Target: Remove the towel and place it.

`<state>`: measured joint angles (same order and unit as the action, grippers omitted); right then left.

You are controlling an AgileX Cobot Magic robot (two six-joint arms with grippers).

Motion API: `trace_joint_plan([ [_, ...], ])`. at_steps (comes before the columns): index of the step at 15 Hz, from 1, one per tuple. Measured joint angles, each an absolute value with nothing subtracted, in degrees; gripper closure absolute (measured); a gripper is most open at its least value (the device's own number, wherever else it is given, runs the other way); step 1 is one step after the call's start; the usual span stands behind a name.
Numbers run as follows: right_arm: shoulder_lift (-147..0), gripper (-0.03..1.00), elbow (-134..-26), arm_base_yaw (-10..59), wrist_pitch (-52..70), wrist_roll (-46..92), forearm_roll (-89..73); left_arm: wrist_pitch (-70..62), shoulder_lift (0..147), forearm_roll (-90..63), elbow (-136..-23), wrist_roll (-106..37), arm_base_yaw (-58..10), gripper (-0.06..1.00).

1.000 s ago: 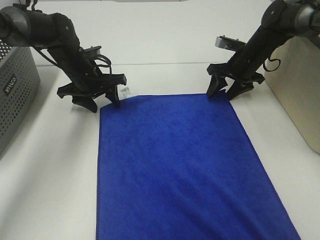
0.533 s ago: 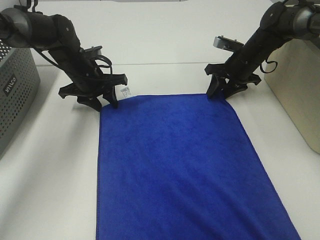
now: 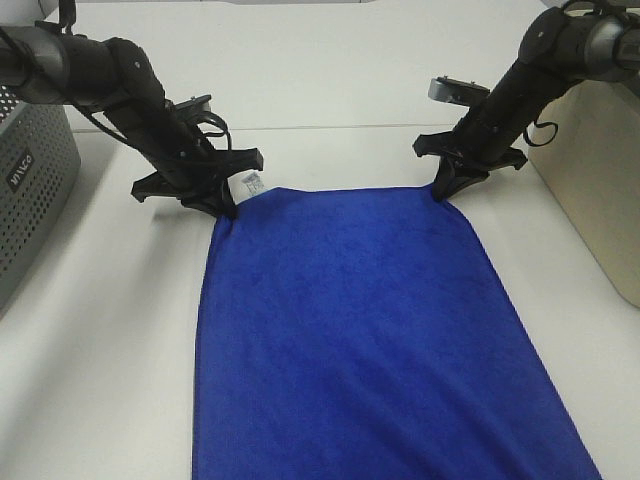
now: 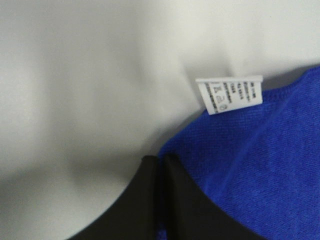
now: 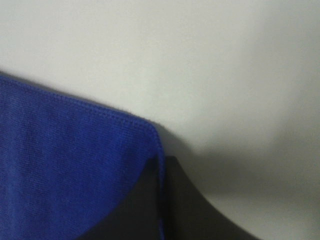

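The towel (image 3: 360, 330) is a large royal-blue cloth spread flat on the white table, running from the middle down to the near edge of the exterior view. Its white tag (image 3: 248, 184) sticks up at the far left corner. My left gripper (image 3: 222, 207) is shut on that far left corner; in the left wrist view the black fingers (image 4: 145, 200) pinch the towel (image 4: 260, 165) just below the tag (image 4: 230, 94). My right gripper (image 3: 441, 189) is shut on the far right corner, where the towel's hem (image 5: 75, 165) runs between the closed fingers (image 5: 190, 210).
A grey perforated basket (image 3: 30, 190) stands at the left edge of the table. A beige bin (image 3: 600, 180) stands at the right edge. Bare white tabletop (image 3: 330, 80) lies beyond the towel's far edge.
Both grippers closed from open onto the towel's far corners. The far left corner has been drawn inward and bunched slightly.
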<state>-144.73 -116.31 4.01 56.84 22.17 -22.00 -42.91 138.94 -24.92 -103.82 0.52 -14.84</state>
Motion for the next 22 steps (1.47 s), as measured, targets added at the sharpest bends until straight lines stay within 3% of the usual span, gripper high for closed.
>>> trace_joint_plan([
  [4, -144.7, 0.95, -116.9, 4.0, 57.0, 22.2, -21.8, -43.1, 139.1, -25.1, -104.9, -2.2, -14.6, 0.94],
  [12, -145.0, 0.95, -123.4, 4.0, 54.5, 22.4, -22.6, -45.1, 140.0, -18.6, -119.4, -4.2, -11.7, 0.94],
  [17, -145.4, 0.95, -127.8, 4.1, 45.4, 26.2, -22.9, -41.3, 145.4, -17.9, -128.5, -6.2, -11.6, 0.94],
  [22, -145.6, 0.95, -127.8, 4.1, 34.8, 29.6, -22.9, -31.6, 148.9, -18.0, -129.0, -8.7, -11.6, 0.94],
])
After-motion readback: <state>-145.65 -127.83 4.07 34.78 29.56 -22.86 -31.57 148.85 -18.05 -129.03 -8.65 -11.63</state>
